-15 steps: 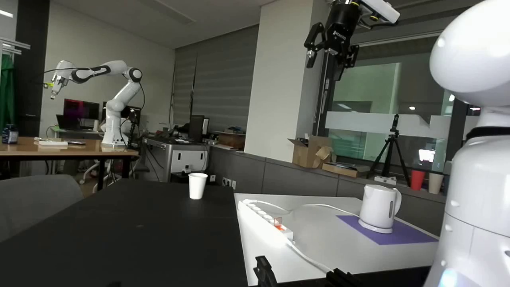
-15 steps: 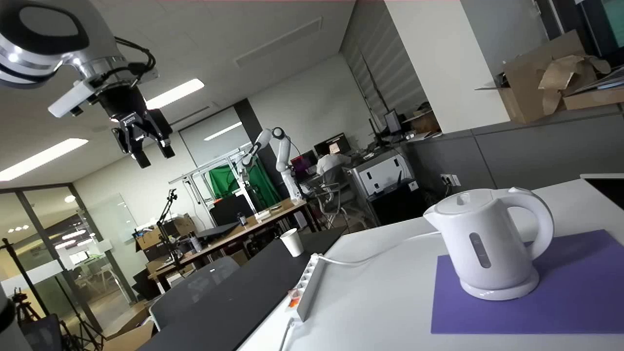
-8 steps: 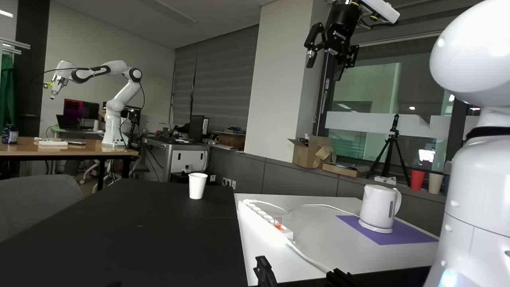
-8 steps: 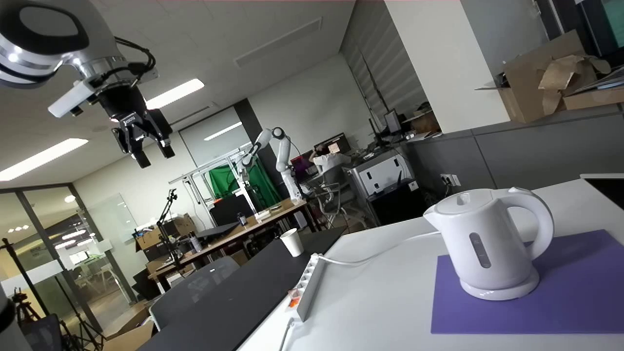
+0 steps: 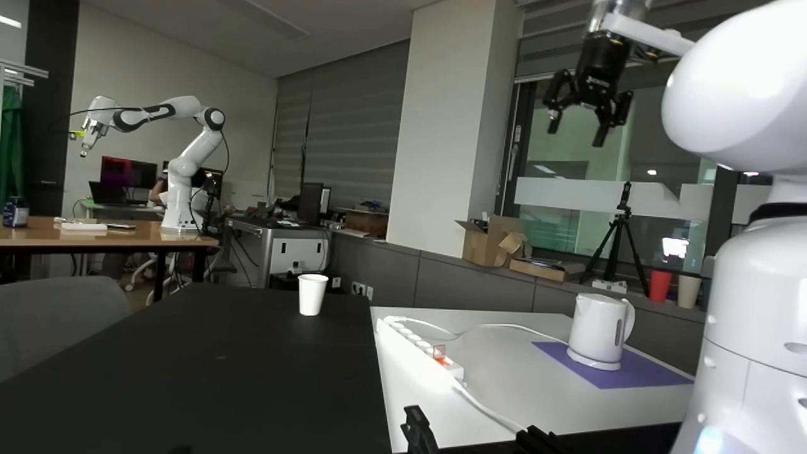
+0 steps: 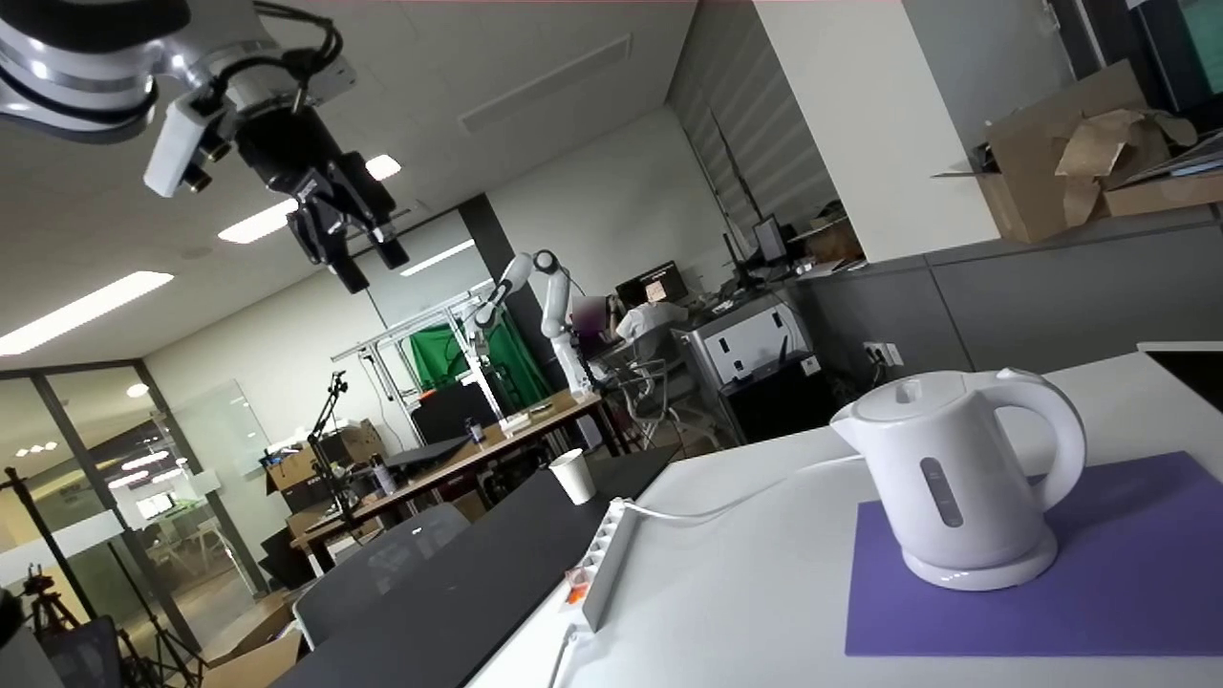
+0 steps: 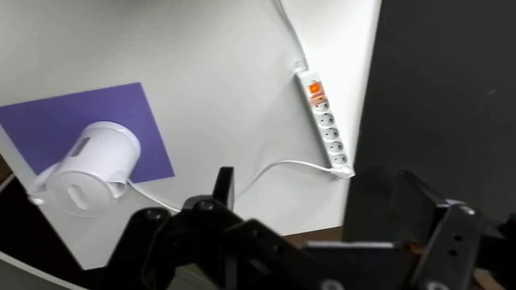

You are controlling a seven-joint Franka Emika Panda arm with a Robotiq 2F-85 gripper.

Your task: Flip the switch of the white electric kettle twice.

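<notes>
The white electric kettle (image 5: 596, 331) stands upright on its base on a purple mat in both exterior views (image 6: 941, 478). In the wrist view the kettle (image 7: 100, 157) is at the left, seen from above. A small white tab (image 7: 36, 200) shows by its handle; I cannot tell whether it is the switch. My gripper (image 5: 576, 130) is high above the table, well apart from the kettle, as the other exterior view (image 6: 375, 268) also shows. In the wrist view the gripper's (image 7: 316, 173) fingers are wide apart with nothing between them.
A white power strip (image 7: 328, 131) with a lit orange switch lies on the white table, and a white cord (image 7: 290, 162) runs from it to the kettle. The purple mat (image 6: 917, 621) is under the kettle. A white paper cup (image 5: 312, 295) stands on the black table (image 5: 220, 378).
Over the last half second my gripper has moved sideways, rightward in both exterior views, while staying open. The kettle has not moved.
</notes>
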